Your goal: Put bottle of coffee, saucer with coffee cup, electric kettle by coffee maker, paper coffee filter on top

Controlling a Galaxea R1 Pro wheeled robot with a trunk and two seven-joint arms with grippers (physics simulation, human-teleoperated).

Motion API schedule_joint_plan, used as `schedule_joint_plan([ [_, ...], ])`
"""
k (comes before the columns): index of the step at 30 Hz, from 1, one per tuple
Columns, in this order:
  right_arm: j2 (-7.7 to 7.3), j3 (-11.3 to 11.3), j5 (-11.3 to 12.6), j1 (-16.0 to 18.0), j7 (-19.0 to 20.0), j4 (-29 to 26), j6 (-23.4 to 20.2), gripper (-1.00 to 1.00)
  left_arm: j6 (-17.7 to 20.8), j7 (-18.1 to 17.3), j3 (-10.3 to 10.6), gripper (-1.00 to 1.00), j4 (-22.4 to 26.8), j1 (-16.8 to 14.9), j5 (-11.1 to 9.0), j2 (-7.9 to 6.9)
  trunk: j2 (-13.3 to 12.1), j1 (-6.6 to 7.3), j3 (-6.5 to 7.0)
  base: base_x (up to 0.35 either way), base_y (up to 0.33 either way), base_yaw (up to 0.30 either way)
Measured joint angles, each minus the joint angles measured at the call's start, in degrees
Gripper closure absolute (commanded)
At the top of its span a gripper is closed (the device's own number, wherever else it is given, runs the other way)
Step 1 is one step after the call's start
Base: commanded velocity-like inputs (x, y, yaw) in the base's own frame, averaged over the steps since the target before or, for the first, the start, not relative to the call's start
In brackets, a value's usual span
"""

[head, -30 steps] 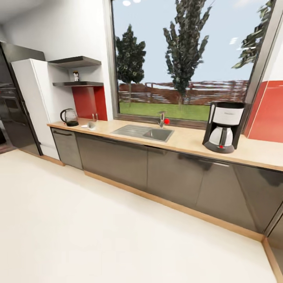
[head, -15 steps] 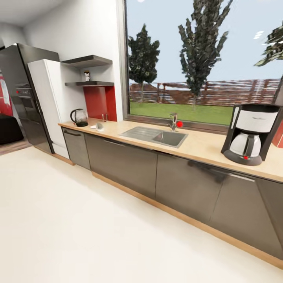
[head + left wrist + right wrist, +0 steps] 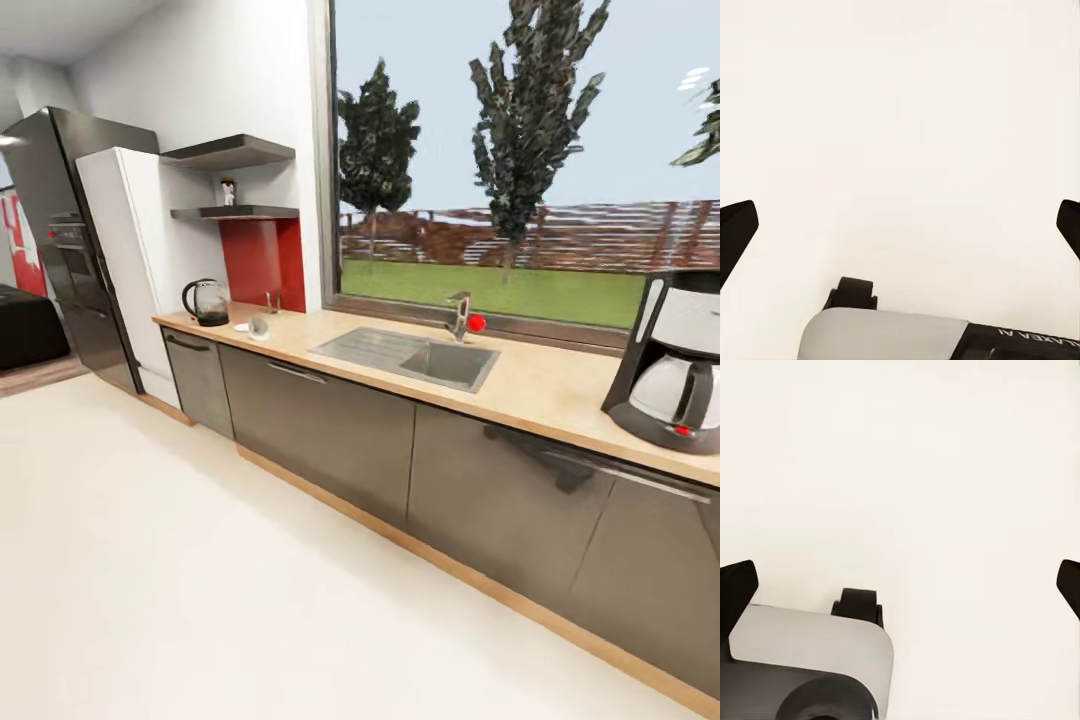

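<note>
Fingers of the left gripper [image 3: 900, 225] are spread wide with nothing between them, and those of the right gripper [image 3: 900, 585] likewise, both hanging over pale bare floor [image 3: 200, 560]; every task thing is well apart from them. At the far left end of the worktop [image 3: 560, 385] stands the electric kettle [image 3: 209, 301], with the saucer [image 3: 243, 327] and coffee cup [image 3: 260, 326] just beside it; on the lower shelf [image 3: 235, 212] above sits a small item, probably the bottle of coffee [image 3: 228, 191], too small to tell for sure; the coffee maker [image 3: 675, 360] stands at the right end. My judgement is that the robot is on approach; it should roll close to the kettle end, square the base to the cabinets, and raise an arm only once within reach.
</note>
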State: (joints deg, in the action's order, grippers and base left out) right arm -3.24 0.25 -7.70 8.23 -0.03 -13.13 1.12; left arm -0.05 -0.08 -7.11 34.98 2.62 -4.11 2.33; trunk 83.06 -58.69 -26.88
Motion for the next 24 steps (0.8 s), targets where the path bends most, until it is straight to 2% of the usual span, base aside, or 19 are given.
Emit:
schedule_joint_plan([
  [11, 0.08, 0.1, 0.0, 0.0, -0.1, 0.0, 0.1, -1.0, 0.0, 0.0, -1.8, -1.0, 0.0, 0.0, 0.0, 0.0, 0.0, 0.0, 0.0, 0.326, 0.0, 0.265],
  [24, 0.09, 0.1, 0.0, 0.0, -0.1, 0.0, 0.1, -1.0, 0.0, 0.0, -2.2, -1.0, 0.0, 0.0, 0.0, 0.0, 0.0, 0.0, 0.0, 0.326, 0.055, 0.275],
])
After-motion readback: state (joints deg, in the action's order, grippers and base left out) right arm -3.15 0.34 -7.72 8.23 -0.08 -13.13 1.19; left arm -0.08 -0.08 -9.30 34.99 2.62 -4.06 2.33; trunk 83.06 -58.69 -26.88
